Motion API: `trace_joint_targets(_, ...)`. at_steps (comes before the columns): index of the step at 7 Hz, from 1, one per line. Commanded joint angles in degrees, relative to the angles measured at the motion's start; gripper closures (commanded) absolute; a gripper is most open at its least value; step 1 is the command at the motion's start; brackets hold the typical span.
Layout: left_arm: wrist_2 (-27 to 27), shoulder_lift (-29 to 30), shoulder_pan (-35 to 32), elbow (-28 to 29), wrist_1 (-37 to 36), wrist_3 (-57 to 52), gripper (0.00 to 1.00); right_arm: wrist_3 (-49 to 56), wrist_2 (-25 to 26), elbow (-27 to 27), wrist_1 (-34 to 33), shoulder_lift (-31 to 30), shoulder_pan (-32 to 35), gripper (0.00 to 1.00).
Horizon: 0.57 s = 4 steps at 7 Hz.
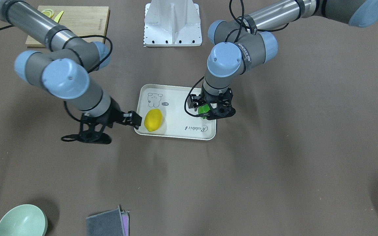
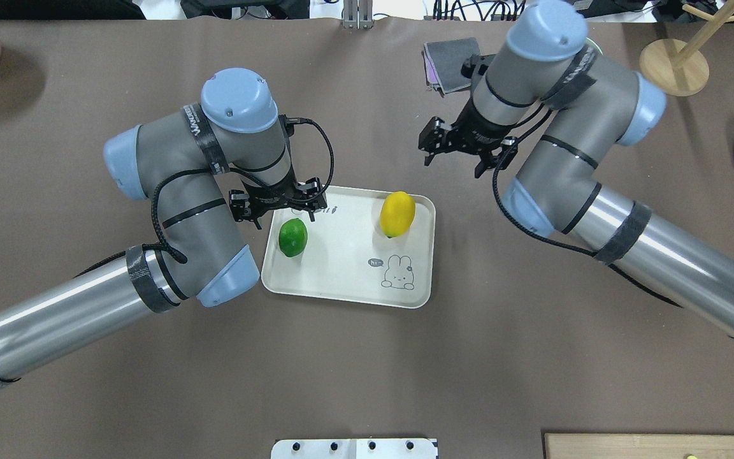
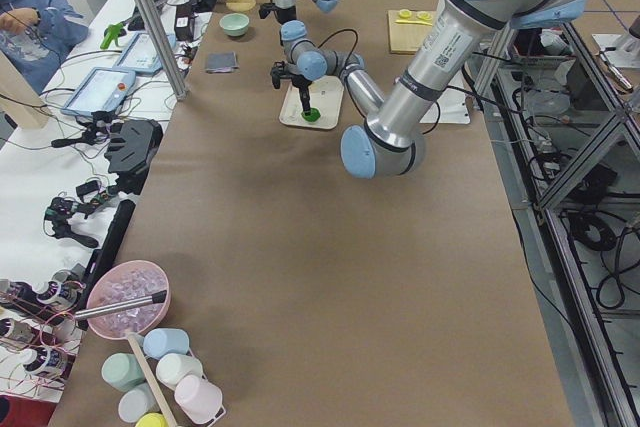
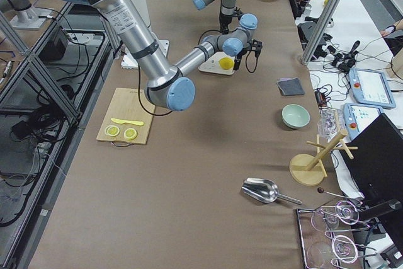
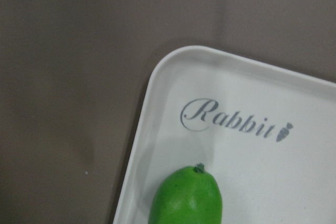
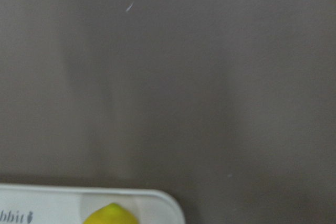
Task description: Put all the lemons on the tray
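Both lemons sit on the tray (image 2: 341, 275), well apart: yellow lemon (image 2: 397, 213) nr one short end, green lemon (image 2: 292, 237) nr the other, close to the rim by the "Rabbit" script. Left tool (image 2: 281, 206) hangs above the green one, looks spread, pinching nothing. Right tool (image 1: 135, 119) is just beside the yellow one and also looks spread & empty, tho the wrist cams show no fingers to confirm. Job looks done, I'd say. If either needs a nudge, they're prob. firm, lightish, w/ glossy skin, so slippy & keen to roll. Best taken across the fat middle, not the pointed tips.
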<state>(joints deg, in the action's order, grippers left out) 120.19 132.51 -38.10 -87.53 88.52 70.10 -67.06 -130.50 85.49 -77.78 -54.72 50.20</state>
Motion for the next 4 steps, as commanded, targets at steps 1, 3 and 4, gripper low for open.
trace_joint_targets(1, 2.5, -2.9, -7.7, -5.7, -8.2, -12.1, 0.02, 4.8, -4.3, 3.9, -0.3, -8.6, 12.4, 0.00)
trace_joint_targets(3, 4.0, -11.7, -13.3, -12.7, -12.1, -22.6, 0.02, 24.3, -3.5, 4.4, -4.3, -14.8, 20.3, 0.00)
trace_joint_targets(4, 4.1, -15.8, -15.6, -15.4, -12.1, -26.2, 0.02, 34.2, -2.0, 4.5, -6.8, -17.3, 23.2, 0.00)
